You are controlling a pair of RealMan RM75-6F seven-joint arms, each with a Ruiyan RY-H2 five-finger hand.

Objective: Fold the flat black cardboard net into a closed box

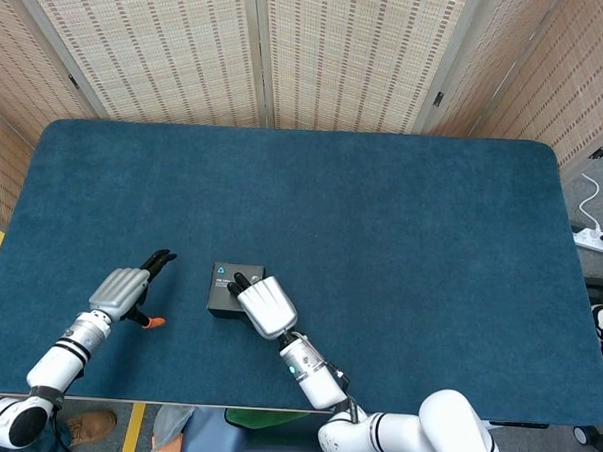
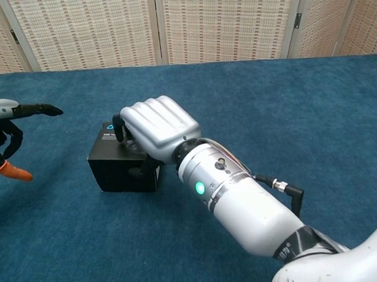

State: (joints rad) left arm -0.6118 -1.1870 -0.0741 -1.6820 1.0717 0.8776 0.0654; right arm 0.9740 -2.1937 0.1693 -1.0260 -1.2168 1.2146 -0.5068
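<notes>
L hand (image 1: 120,291) sits near the front-left of the blue table (image 1: 401,240), well apart from the box, holding nothing. In chest view it's at the frame edge (image 2: 5,135): one dark finger pointing straight toward the box, the rest curled in under, orange fingertip (image 2: 13,172) low near the cloth. So partly spread, not gripping.

Black cardboard box (image 1: 231,284) is just right of that, front-centre-left of the table, resting on the cloth. Looks folded up into a cube already; lid side faces up w/ a small teal triangle logo (image 1: 219,273) and white print next to it. Chest view shows its dark front face (image 2: 117,175) square and upright.

R hand (image 1: 263,304) is on the box from the near-right side. Fingers curled over the top edge, knuckles up (image 2: 159,123), dark fingertips on the lid and thumb on the front face. I read it as gripping the box, narrow closure. R forearm (image 2: 242,198) runs back toward me, green LED lit.

Can't tell if the flap under R hand is fully tucked; hand covers it.
</notes>
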